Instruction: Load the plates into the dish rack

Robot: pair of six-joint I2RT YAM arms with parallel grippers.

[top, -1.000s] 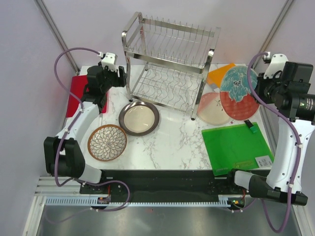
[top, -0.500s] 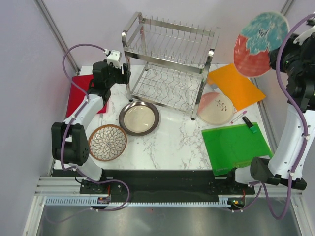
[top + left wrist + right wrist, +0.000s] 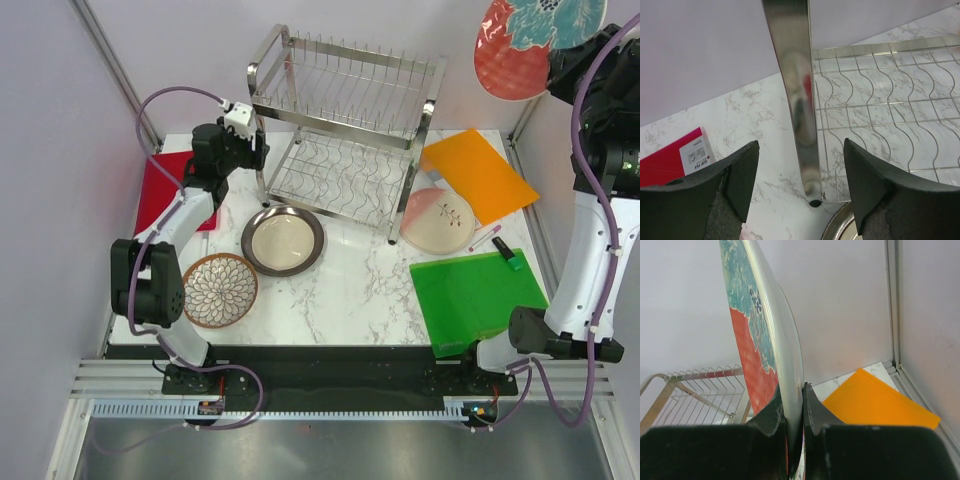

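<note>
My right gripper (image 3: 562,72) is shut on the rim of the red plate with the teal flower (image 3: 530,45) and holds it on edge, high above the table's far right corner. In the right wrist view the plate (image 3: 760,340) stands upright between the closed jaws (image 3: 794,395). The chrome dish rack (image 3: 345,130) stands at the back centre. My left gripper (image 3: 245,150) is open and empty beside its left front post (image 3: 795,100). The pink-and-cream plate (image 3: 438,220), the metal plate (image 3: 283,240) and the brown petal plate (image 3: 218,290) lie flat on the table.
An orange board (image 3: 478,172) lies right of the rack, a green board (image 3: 478,297) at the front right, and a red board (image 3: 165,190) at the left wall. A pen (image 3: 485,237) and a small green object (image 3: 510,258) lie near the green board.
My right arm has lifted the red plate higher, up to the far right. My left gripper has moved slightly closer to the rack's post.
</note>
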